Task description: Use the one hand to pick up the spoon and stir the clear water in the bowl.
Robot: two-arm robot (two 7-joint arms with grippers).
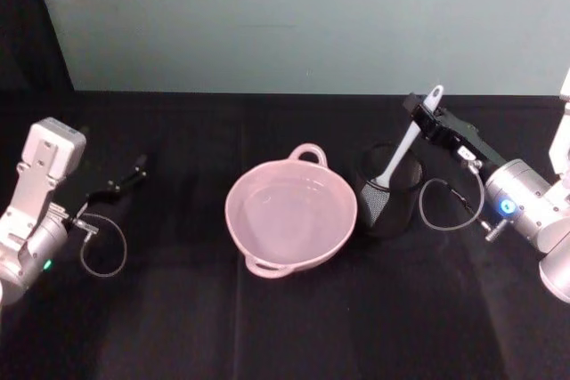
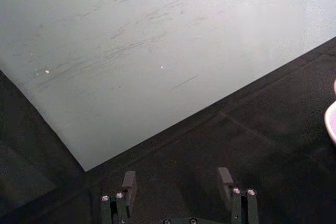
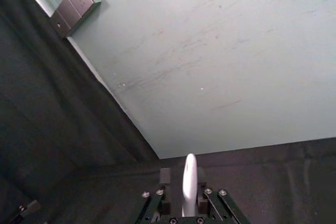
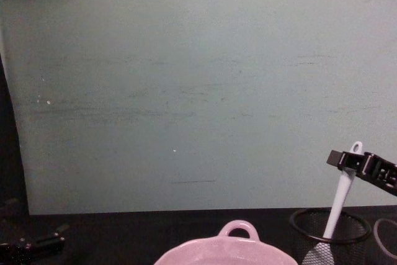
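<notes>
Head view: the right gripper (image 1: 426, 116) is pinching the spoon (image 1: 403, 152) near its top, blade seemingly inside the mesh cup (image 1: 388, 200), right of the bowl (image 1: 290, 212). The left gripper (image 1: 134, 171) is idling open, far left.

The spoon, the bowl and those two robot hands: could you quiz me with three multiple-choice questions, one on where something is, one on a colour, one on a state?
1. Where is the spoon's blade?
A. In the pink bowl
B. In the black mesh cup
C. Flat on the table

2. What colour is the bowl?
A. Pale pink
B. Blue
C. Black

3. What is the right gripper doing?
A. Open, apart from the spoon
B. Resting in the bowl
C. Shut on the spoon's handle

Answers:
1 B: the spoon slants down into the mesh cup beside the bowl.
2 A: the bowl is glossy pale pink.
3 C: the right gripper pinches the handle near its top; the left gripper sits open, far left.
</notes>
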